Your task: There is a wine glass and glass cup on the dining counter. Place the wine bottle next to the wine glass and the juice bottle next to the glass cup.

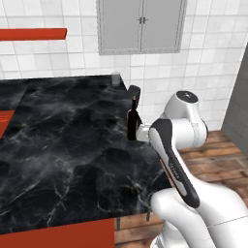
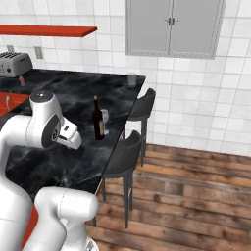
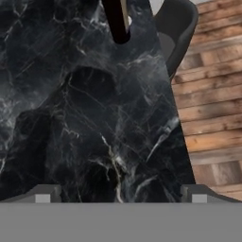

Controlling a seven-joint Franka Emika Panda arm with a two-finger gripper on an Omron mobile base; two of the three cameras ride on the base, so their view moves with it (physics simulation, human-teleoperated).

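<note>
The wine bottle (image 2: pixel 98 120) stands mid-frame on the dining counter (image 2: pixel 73 142), just beside the wine glass (image 2: pixel 104 119). The gripper (image 3: pixel 120 196) fingers stand wide apart, holding nothing. The juice bottle (image 2: pixel 21 80), upper left, looks small, light and slippery; grab its middle

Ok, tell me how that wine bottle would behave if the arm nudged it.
The wine bottle stands tall on a narrow base, so a high push would probably tip it. Glass on polished dining counter may slide. The wine glass stands close beside it, probably fragile.
</note>
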